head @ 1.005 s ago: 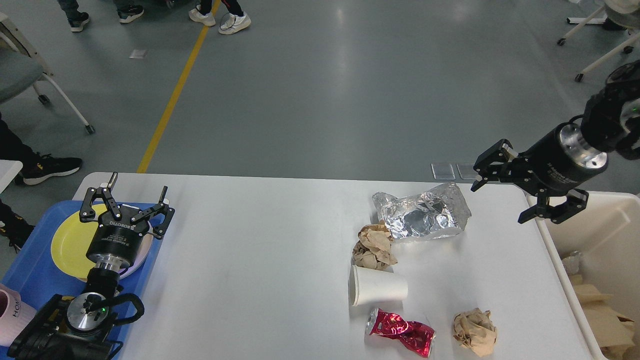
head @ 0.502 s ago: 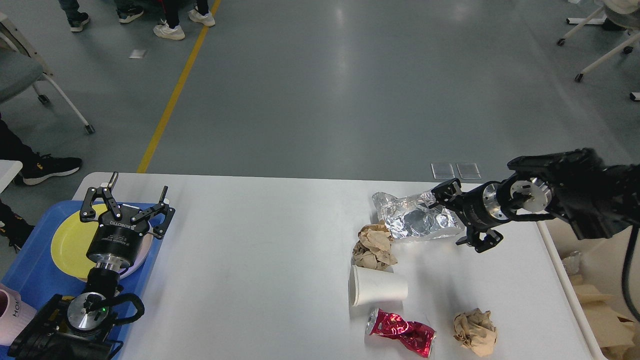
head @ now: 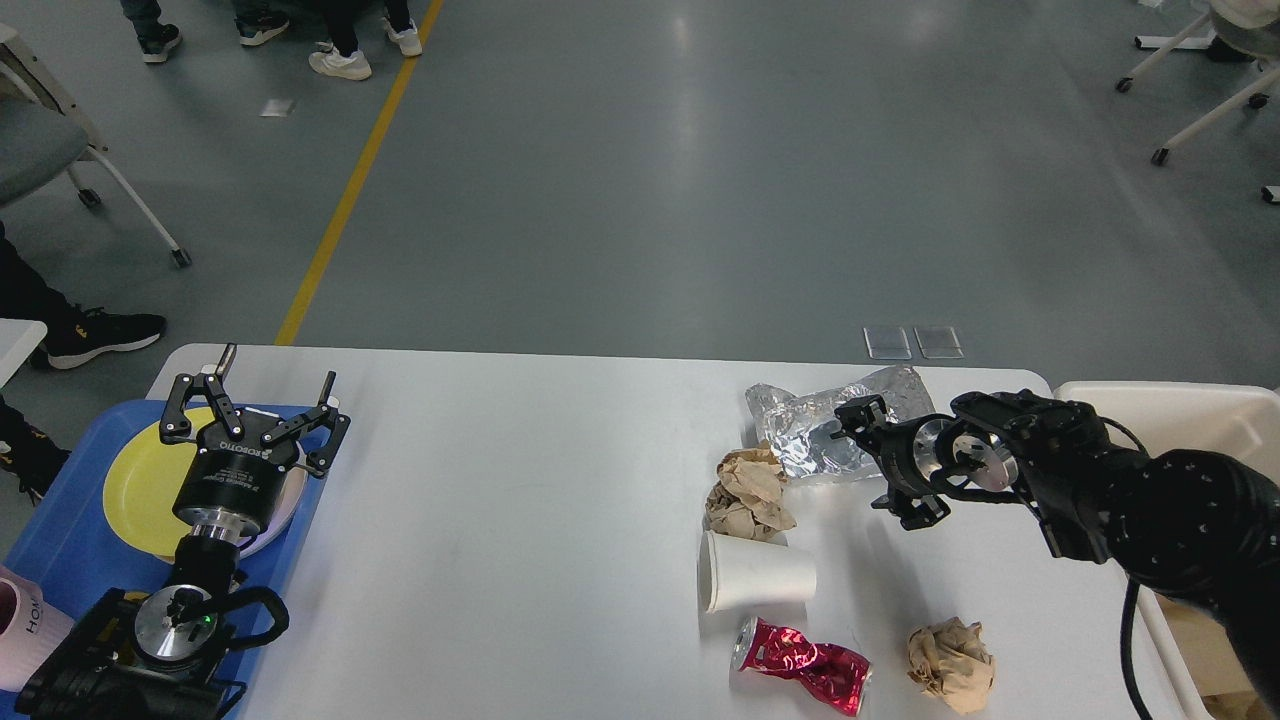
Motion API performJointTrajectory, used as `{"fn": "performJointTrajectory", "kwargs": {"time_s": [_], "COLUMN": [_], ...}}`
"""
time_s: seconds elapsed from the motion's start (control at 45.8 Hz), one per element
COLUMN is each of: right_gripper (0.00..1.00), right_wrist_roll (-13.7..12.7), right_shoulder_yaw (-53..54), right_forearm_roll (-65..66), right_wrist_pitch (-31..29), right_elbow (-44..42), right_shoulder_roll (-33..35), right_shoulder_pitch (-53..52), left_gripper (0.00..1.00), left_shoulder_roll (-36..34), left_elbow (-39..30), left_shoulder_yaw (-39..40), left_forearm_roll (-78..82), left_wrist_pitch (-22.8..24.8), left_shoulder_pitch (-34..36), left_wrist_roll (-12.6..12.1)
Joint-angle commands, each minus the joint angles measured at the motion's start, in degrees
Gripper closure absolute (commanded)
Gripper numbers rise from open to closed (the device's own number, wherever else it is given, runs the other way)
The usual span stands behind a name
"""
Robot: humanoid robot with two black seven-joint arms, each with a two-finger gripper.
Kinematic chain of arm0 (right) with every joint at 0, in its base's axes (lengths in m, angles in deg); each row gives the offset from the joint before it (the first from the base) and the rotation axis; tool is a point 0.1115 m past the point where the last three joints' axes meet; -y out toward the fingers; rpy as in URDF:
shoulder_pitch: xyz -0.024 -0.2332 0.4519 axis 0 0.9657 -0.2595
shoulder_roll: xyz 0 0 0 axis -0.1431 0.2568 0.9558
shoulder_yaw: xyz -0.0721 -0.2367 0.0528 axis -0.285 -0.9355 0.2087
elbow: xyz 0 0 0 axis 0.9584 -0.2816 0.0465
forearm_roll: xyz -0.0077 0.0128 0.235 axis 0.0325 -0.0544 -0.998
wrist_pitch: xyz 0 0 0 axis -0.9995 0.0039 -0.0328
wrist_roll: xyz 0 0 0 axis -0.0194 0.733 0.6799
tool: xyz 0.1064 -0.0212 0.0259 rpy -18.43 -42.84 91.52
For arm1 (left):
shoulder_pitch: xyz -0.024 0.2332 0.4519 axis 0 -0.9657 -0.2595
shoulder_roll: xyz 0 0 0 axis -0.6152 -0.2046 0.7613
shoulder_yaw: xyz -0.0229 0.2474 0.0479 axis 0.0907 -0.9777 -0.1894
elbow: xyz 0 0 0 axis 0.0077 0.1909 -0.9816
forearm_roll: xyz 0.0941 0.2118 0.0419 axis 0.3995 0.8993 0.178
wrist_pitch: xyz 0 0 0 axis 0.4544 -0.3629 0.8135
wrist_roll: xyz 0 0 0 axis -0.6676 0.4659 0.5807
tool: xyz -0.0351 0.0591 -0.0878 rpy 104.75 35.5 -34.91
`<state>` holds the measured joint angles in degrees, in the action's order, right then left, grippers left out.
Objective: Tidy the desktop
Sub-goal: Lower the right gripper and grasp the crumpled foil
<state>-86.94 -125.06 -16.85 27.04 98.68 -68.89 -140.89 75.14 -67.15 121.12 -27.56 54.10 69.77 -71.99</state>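
The desktop (head: 520,520) is spread across nearly the whole lower view, with the crumpled foil (head: 820,435) lying near its far right edge. The right gripper (head: 885,460) is held spread wide against the foil, nothing grasped. The left gripper (head: 255,400) is spread above the yellow plate (head: 140,485) at the left edge.

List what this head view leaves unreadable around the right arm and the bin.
- Right tool: seen end-on over the foil wrapper; contact unclear.
- Foil wrapper's right part: covered by that arm.
- Cream bin: contents blocked by the arm and the right frame edge.
- Pink cup: cropped at the left edge, lettering partial.
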Motion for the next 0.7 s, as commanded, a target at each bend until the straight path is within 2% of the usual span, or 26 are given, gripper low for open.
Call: {"fn": "performJointTrajectory", "kwargs": {"time_s": [0.0,0.109,0.24,0.349,0.48,0.524,0.677], "right_gripper": [0.17,0.21,0.43,0.48,0.59,0.67,0.78], "right_wrist_roll": [0.07,0.07,0.07,0.16,0.16,0.16,0.16], "right_shoulder_yaw": [1.67,2.02,3.07,4.48,4.74,4.74,4.74], "right_forearm_roll": [0.84,1.28,1.28,1.28,1.28,1.28,1.37], "right_wrist_pitch": [1.01,4.26,5.67,5.84,6.72,6.72,6.81], "right_elbow": [-0.78,-0.69,-0.61,-0.69,-0.61,-0.61,-0.61], "right_shoulder_roll": [-0.33,-0.5,-0.51,-0.51,-0.51,-0.51,-0.59], "right_shoulder_pitch": [0.84,2.07,3.22,3.83,3.83,3.83,3.83], "left_gripper": [0.03,0.03,0.03,0.03,0.03,0.03,0.03], "left_shoulder_roll": [0.0,0.0,0.0,0.0,0.0,0.0,0.0], "left_elbow": [0.0,0.0,0.0,0.0,0.0,0.0,0.0], "left_shoulder_yaw": [0.0,0.0,0.0,0.0,0.0,0.0,0.0], "left_forearm_roll": [0.0,0.0,0.0,0.0,0.0,0.0,0.0], "left_wrist_pitch": [0.0,0.0,0.0,0.0,0.0,0.0,0.0], "left_shoulder_pitch": [0.01,0.01,0.01,0.01,0.01,0.01,0.01], "left_wrist_roll": [-0.05,-0.05,-0.05,0.04,-0.05,-0.05,0.04]}}
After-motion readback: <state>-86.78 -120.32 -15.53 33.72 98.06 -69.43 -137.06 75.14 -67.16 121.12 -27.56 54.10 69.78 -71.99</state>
